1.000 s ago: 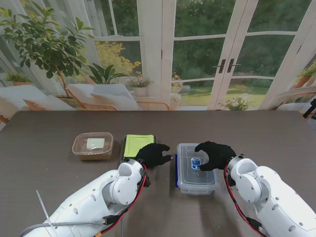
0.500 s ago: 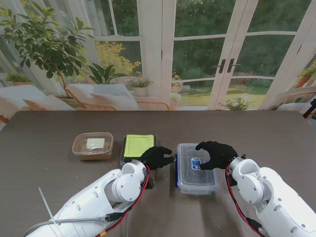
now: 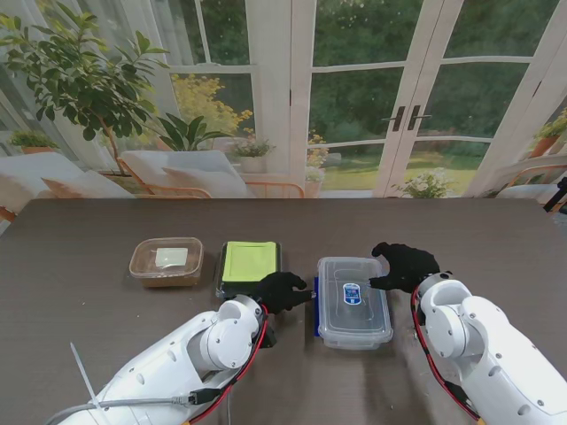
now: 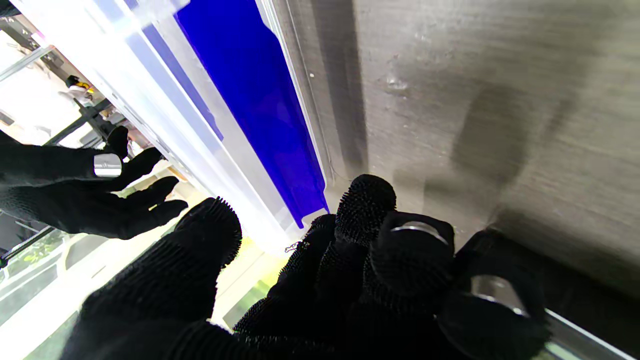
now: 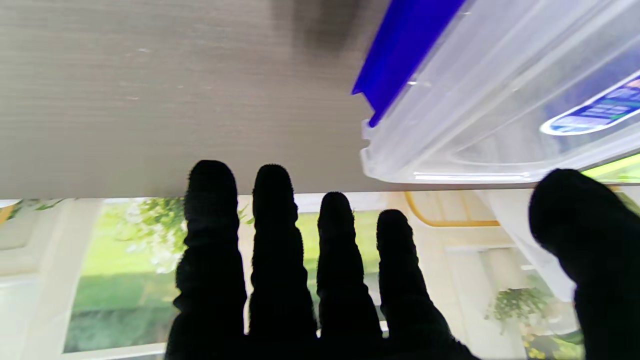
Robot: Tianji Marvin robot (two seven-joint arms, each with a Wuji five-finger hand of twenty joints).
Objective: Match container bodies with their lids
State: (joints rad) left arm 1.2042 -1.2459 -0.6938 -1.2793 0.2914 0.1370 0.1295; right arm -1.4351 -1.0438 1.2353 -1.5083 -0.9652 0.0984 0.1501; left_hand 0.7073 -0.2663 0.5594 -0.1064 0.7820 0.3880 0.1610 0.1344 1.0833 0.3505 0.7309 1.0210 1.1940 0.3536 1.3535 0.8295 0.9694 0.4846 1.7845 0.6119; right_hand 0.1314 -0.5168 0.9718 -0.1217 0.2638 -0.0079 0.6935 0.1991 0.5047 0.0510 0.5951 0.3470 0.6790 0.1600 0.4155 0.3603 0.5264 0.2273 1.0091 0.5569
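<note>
A clear plastic container [image 3: 354, 303] with its clear lid on and a blue label on top sits in the middle of the table. My left hand [image 3: 282, 290] is at its left side, fingers half curled and thumb apart. The fingertips [image 4: 365, 197] are at the end of the blue side latch [image 4: 250, 100], and nothing is held. My right hand [image 3: 406, 266] hovers open at the container's far right corner, off the lid, fingers spread [image 5: 300, 280]. The container's rim [image 5: 500, 100] and another blue latch [image 5: 405, 45] lie beside that hand.
A dark container with a green lid [image 3: 250, 263] stands just left of my left hand. Farther left sits a brownish clear lidded container [image 3: 166, 261]. The dark wooden table [image 3: 478, 230] runs back to a window wall.
My right hand has lifted off the clear lid and drawn away to the right and farther from me. My left hand has slid right and nearer, up to the blue latch.
</note>
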